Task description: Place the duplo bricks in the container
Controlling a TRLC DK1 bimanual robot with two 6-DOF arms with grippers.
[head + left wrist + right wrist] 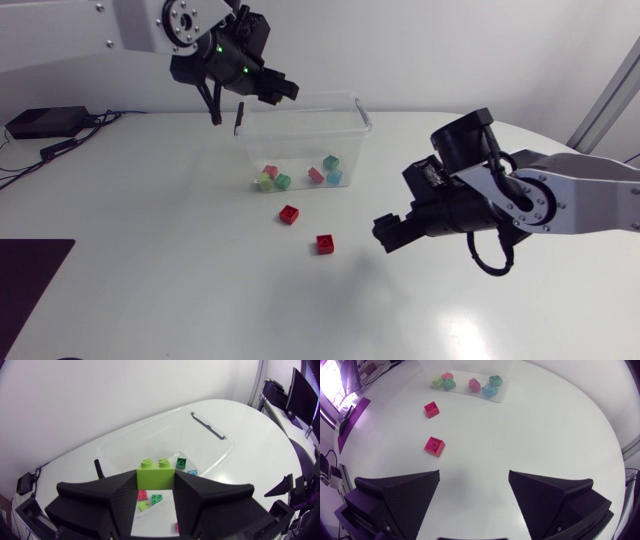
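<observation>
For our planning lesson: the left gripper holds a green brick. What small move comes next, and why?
Probably open the left gripper: it is shut on the green brick, which seems to hang over the container, so it should drop in.

Nine duplo bricks (283, 181) in all: six, pink, green and blue, in the single clear container (362, 115), two red bricks (289, 213) on the tabletop (150, 260), one lime brick (155, 472) clamped in the left hand (155, 485)
</observation>
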